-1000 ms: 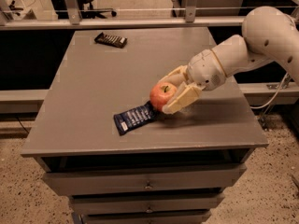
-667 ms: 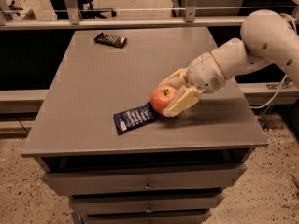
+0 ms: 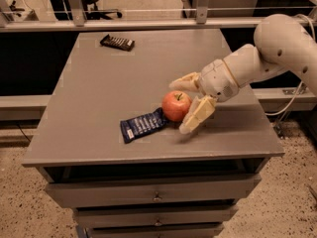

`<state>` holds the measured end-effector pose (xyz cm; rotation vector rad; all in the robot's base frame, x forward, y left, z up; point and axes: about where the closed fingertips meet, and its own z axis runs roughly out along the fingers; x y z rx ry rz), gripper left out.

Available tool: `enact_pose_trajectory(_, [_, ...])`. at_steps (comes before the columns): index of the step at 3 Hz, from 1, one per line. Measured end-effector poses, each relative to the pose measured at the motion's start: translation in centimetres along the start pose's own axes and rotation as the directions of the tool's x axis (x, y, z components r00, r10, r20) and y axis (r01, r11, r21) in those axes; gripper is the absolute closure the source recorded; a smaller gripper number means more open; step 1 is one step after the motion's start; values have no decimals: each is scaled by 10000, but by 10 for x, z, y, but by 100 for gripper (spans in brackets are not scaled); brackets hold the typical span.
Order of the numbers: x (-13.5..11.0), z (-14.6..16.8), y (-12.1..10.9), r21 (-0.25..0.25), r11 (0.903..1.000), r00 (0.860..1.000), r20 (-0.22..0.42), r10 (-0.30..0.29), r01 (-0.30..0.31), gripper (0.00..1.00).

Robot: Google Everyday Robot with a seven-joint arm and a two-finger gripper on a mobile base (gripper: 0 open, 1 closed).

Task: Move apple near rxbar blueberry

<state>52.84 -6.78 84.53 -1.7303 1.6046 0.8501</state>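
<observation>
The red apple point(image 3: 176, 105) with yellowish patches sits on the grey table point(image 3: 99, 83) near its front middle. It touches the right end of the dark blue rxbar blueberry wrapper point(image 3: 143, 124), which lies flat to its left. My gripper point(image 3: 178, 107) reaches in from the right. Its cream fingers point(image 3: 198, 114) are spread open, one behind the apple and one in front, with small gaps to it. The apple rests on the table between them.
A dark brown bar wrapper point(image 3: 117, 42) lies at the table's back left. The table is a drawer cabinet with drawers point(image 3: 156, 195) under the front edge. A metal rail point(image 3: 148, 23) runs behind it. My white arm point(image 3: 277, 48) spans the right side.
The fingers have spread away from the apple, letting it go. The apple stays on the table beside the blue wrapper. The gripper has drawn slightly back to the right.
</observation>
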Motion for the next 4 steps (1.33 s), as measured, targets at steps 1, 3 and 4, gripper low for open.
enact_pose_trajectory(1, [0, -2, 0, 20, 10000, 10000, -19, 3, -3, 0])
enact_pose_trajectory(3, [30, -126, -35, 2659, 9578, 9940, 363, 1034, -1093, 0])
enact_pose_trajectory(4, [18, -154, -45, 3293, 9407, 9965, 404, 726, -819, 0])
